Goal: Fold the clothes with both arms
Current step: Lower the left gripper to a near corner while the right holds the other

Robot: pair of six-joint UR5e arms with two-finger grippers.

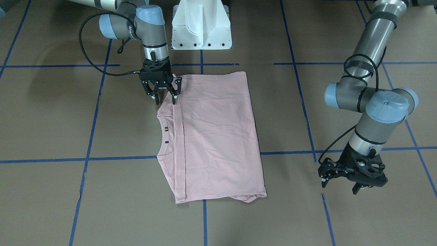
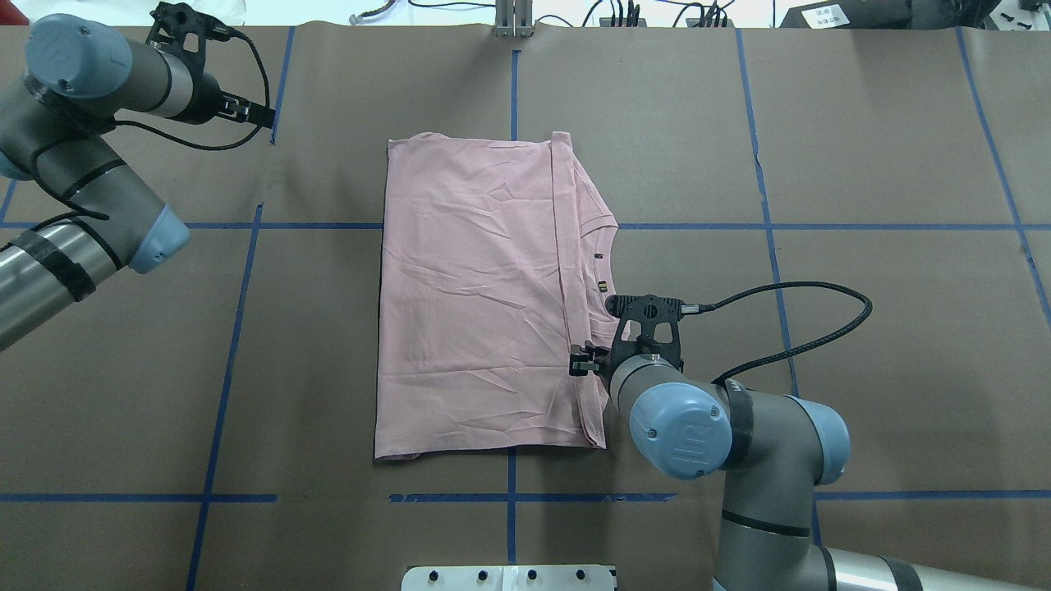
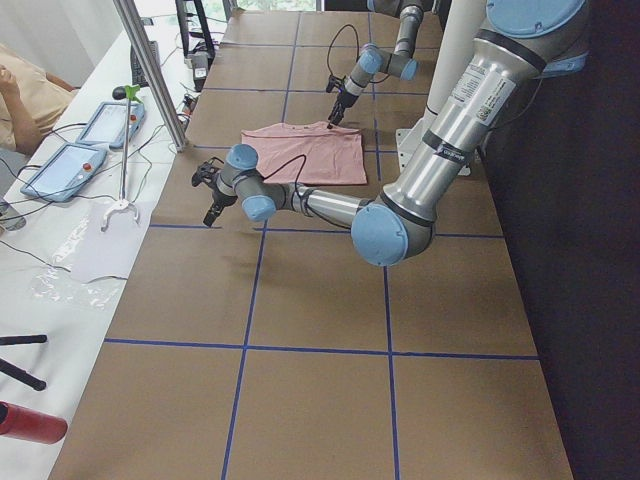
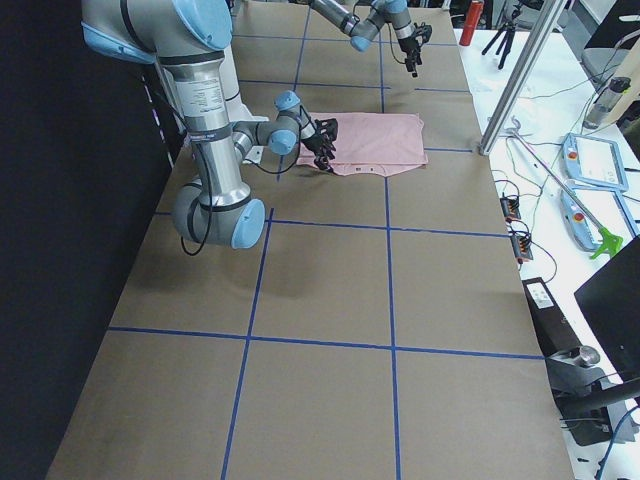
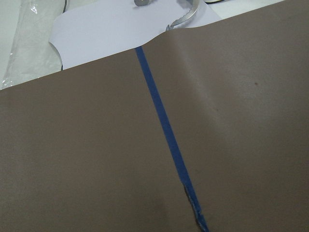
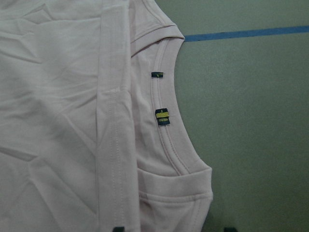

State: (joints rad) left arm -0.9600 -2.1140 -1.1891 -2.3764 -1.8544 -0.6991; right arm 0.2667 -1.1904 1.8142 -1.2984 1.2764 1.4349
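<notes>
Pale pink T-shirt [image 2: 476, 295] lies flat in the middle of the brown paper-covered table [image 2: 862, 369], doubled over so that its hem edge [image 6: 113, 145] runs just beside the collar [image 6: 169, 125] on the robot's right side; you can take one fold as done. Your right gripper [image 1: 165, 98] hovers at the shoulder corner nearer the robot with its fingers spread, one over the cloth and one over bare table, pinching nothing. That stance looks like it has just let go of the layered edge there. Your left gripper [image 1: 339, 186] hangs well apart from the shirt, out to the far left, also spread and empty, over a blue tape line [image 5: 161, 121]. It is on the move there, and a matching grip at the far corner would need it brought in.
</notes>
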